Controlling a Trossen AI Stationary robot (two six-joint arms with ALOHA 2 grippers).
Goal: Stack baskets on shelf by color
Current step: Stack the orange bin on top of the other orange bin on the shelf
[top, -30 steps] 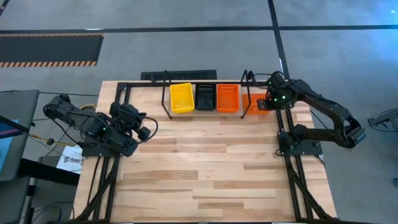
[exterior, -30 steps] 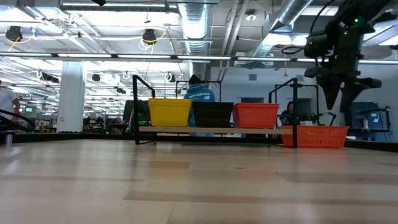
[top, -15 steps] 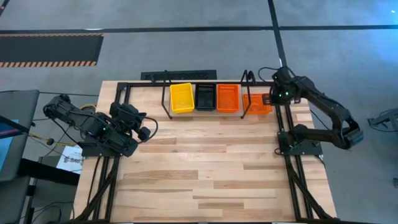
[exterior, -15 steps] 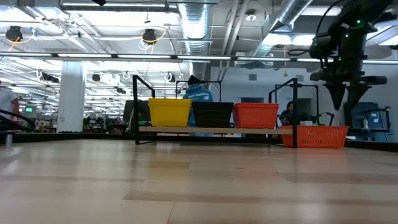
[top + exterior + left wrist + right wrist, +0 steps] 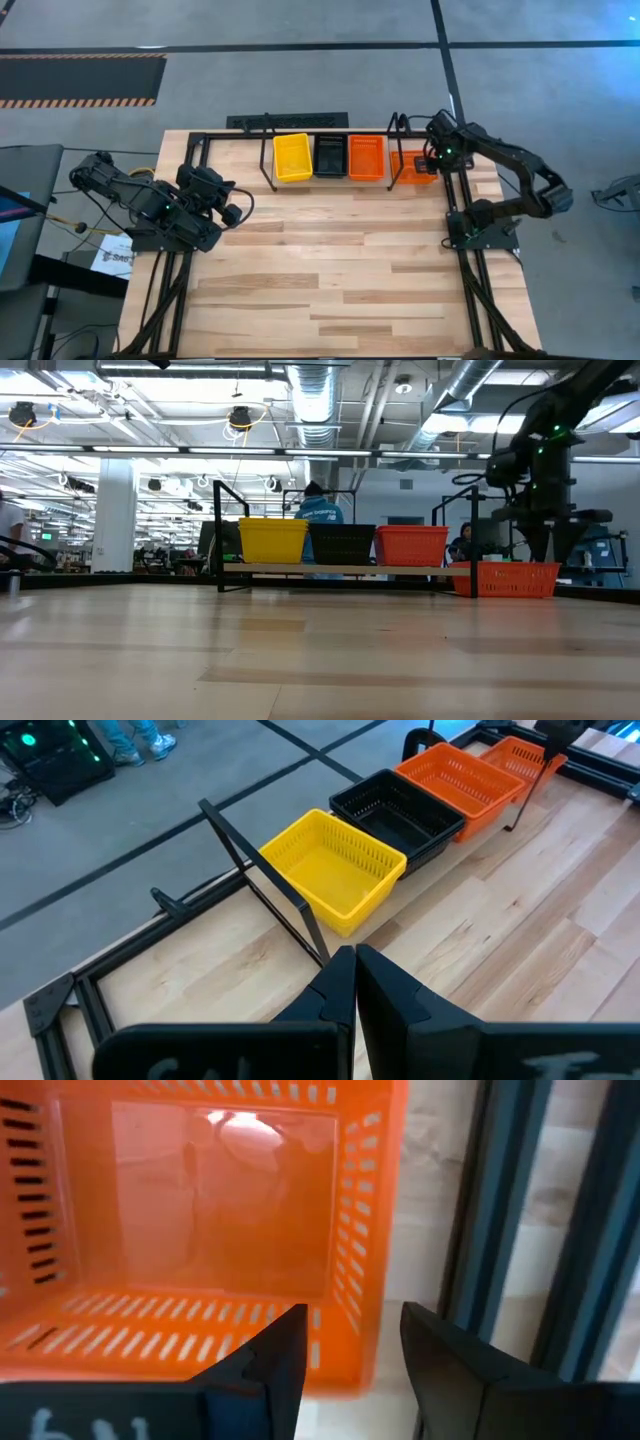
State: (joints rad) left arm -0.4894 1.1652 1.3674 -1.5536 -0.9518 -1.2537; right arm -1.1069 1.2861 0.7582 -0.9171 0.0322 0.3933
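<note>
Left arm: folded low at the left edge of the counter, idle. Its two-finger dark left hand (image 5: 355, 982) has both fingers pressed together, nothing between them.

Right arm: elbow bent out past the right edge of the counter, forearm reaching back toward the far right corner. Its two-finger dark right hand (image 5: 352, 1342) points straight down, fingers spread apart with a clear gap, gripping nothing.

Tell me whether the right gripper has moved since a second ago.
Yes. The right gripper has come down in the low view, now just above the loose orange basket beside the shelf.
</note>
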